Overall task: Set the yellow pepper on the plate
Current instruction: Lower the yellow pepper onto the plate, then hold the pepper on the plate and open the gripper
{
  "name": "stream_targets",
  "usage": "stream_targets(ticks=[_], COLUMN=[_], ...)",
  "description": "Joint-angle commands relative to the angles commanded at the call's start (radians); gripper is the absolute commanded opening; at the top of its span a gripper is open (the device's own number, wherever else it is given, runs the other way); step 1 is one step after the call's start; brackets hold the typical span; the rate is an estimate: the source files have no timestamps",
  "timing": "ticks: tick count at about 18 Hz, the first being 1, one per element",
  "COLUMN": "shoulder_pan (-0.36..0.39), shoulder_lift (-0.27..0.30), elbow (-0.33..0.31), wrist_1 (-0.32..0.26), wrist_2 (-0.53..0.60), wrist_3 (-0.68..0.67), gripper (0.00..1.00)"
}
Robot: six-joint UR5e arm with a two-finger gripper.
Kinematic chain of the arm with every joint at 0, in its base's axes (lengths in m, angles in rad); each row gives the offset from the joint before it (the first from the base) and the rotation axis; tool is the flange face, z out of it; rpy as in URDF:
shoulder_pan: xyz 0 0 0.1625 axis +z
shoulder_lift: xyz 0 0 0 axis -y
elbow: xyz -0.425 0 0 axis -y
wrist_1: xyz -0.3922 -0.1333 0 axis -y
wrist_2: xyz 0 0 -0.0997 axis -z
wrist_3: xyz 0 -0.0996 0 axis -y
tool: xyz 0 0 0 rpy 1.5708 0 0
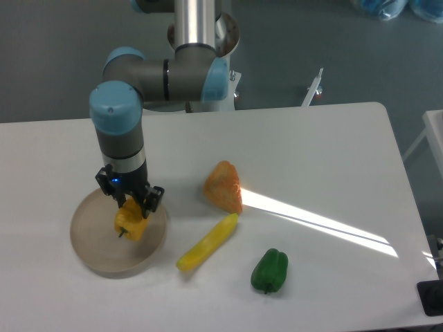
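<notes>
The yellow pepper is small, blocky and yellow-orange, and it hangs over the right half of the round beige plate. My gripper points straight down from above and is shut on the pepper's top, with its dark fingers on either side. I cannot tell whether the pepper touches the plate surface.
An orange wedge-shaped item lies right of the plate. A long slender yellow item lies below it, and a green bell pepper sits near the front. A bright strip of sunlight crosses the white table to the right.
</notes>
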Motion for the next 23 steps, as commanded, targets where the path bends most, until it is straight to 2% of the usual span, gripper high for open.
stream_targets(ticks=[6, 11, 23], shoulder_pan=[-0.023, -0.031, -0.031], shoulder_lift=[-0.017, -0.031, -0.04], elbow=[-0.002, -0.034, -0.054], wrist_1=[0.009, 0.127, 0.129], wrist_2=[-0.002, -0.002, -0.003], wrist_3=[0.003, -0.092, -0.107], gripper=[0.37, 0.37, 0.37])
